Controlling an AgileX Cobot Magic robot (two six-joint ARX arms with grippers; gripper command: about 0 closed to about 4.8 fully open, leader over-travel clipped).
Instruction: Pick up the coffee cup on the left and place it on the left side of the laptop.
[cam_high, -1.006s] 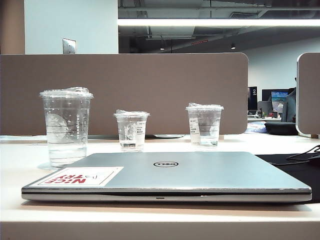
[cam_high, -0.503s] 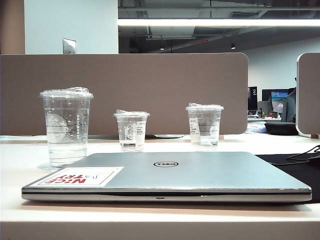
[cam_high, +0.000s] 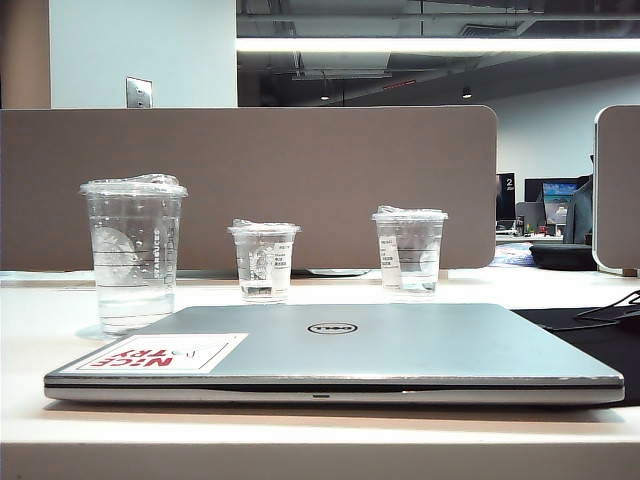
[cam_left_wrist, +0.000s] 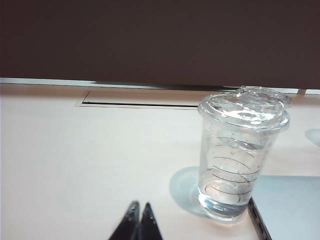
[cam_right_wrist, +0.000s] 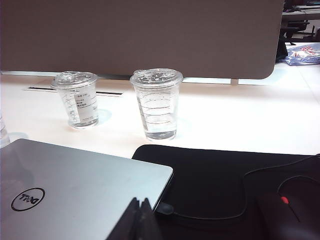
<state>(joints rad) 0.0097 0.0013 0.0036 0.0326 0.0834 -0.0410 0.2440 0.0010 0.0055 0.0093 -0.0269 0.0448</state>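
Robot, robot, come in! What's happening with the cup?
Left gripper shut, empty, short of coffee cup. Right gripper shut, empty, over laptop. Cup upright, beside laptop's left corner. Path clear.

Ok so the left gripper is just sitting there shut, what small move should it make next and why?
Probably open the left gripper first. Its jaws are closed, tips together, and it sits short of the coffee cup, which stands upright and untouched on the table by the laptop corner. Shut jaws cannot go round the cup. The right gripper, also shut, hangs over the laptop edge.

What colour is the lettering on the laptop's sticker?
Red, on a white sticker; clearest in the exterior view.
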